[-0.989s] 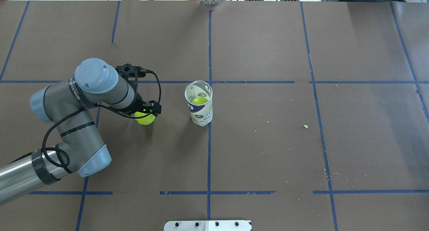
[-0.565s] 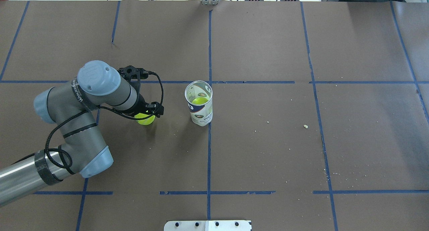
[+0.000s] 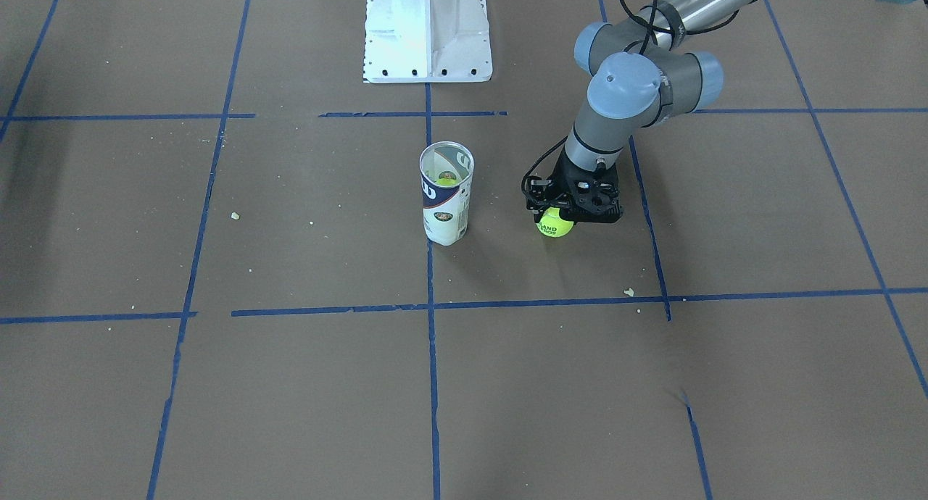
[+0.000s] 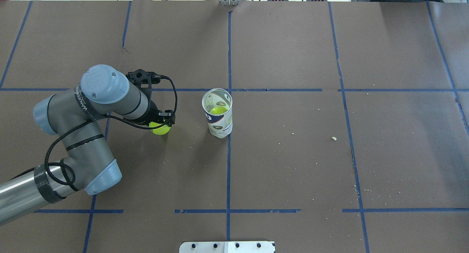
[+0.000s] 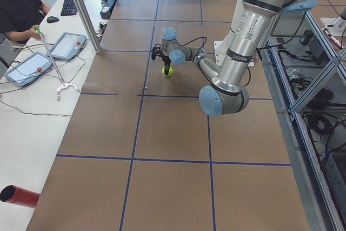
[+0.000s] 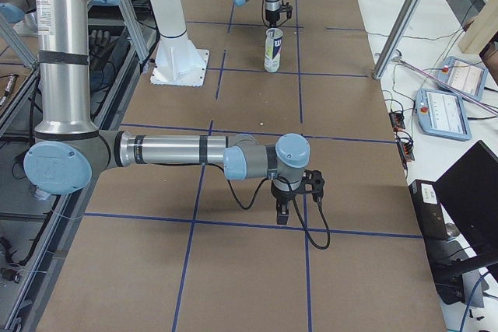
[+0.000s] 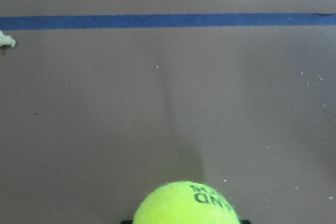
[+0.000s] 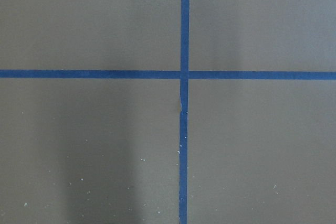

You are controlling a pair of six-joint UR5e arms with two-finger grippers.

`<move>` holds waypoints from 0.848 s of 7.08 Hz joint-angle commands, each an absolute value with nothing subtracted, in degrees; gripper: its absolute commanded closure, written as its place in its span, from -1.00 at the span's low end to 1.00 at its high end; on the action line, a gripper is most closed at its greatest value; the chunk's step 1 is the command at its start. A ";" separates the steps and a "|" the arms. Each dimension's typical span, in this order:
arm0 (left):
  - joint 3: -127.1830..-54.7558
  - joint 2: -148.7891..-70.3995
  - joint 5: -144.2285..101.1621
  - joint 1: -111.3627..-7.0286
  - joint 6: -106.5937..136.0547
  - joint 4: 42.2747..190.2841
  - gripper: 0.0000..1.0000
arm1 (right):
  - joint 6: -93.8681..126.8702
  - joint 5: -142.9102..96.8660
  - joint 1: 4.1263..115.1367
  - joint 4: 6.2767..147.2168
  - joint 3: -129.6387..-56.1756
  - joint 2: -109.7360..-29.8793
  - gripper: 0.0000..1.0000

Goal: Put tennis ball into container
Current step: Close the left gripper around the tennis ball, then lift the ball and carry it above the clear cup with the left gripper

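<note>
The lettered tennis ball (image 4: 160,128) sits between the fingers of my left gripper (image 4: 161,123), which is shut on it just above the brown table. The ball (image 3: 554,223) shows part of its black print, also seen in the left wrist view on the ball (image 7: 186,204). The clear tube container (image 4: 217,113) stands upright about a ball's width to the gripper's right, mouth open, with another yellow-green ball (image 4: 218,110) at its bottom. From the front the container (image 3: 446,193) is left of the left gripper (image 3: 558,214). My right gripper (image 6: 298,194) hangs over the table far away; I cannot tell its state.
A white metal pedestal (image 3: 428,29) stands at the robot's base. Blue tape lines (image 8: 182,74) grid the brown table cover. Small crumbs (image 4: 333,138) lie scattered. An operator (image 5: 19,9) sits with tablets (image 5: 67,44) at the side desk.
The left arm dipped slightly, then came back up. The ball under the gripper has shifted a little toward the tube. The tube has not moved.
</note>
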State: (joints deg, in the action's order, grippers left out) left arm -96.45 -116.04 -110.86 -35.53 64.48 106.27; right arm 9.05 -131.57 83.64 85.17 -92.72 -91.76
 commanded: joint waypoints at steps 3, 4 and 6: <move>-114.14 -120.21 -111.18 -41.11 60.49 81.54 1.00 | 9.05 -131.57 83.67 85.17 -92.72 -91.76 -1.00; -117.22 -122.93 -111.70 -42.87 60.29 74.69 1.00 | 9.05 -131.57 83.67 85.17 -92.72 -91.76 -1.00; -121.98 -130.56 -115.91 -45.43 60.29 61.58 1.00 | 9.05 -131.57 83.67 85.17 -92.72 -91.76 -1.00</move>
